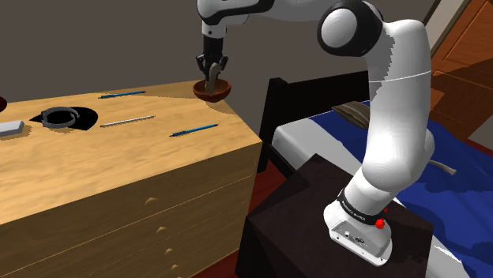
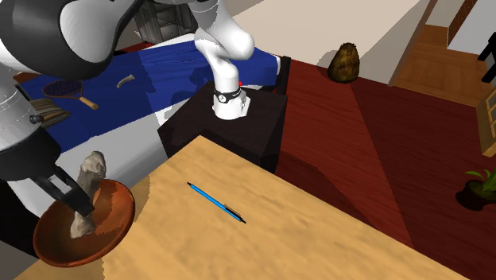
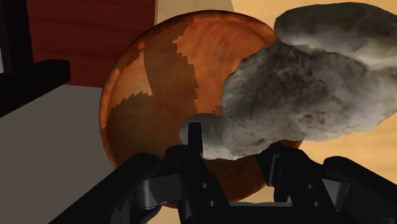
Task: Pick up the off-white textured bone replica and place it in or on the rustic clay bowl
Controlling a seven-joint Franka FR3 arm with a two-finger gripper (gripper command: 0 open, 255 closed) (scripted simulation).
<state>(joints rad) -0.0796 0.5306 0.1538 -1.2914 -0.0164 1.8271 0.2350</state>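
My pincer (image 2: 83, 205) is clamped on the grey, rough bone (image 2: 94, 169) (it stands upright), whose lower end sits inside the reddish-brown bowl (image 2: 118, 219). In the second exterior view, a blue pen (image 2: 216, 202) lies at the bowl's three o'clock.

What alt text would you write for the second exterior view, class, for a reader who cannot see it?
Black jaws clasp a grey, rough bone upright, its lower end inside a reddish-brown bowl near the edge of a light wooden top. A blue pen lies on the top, apart from the bowl.
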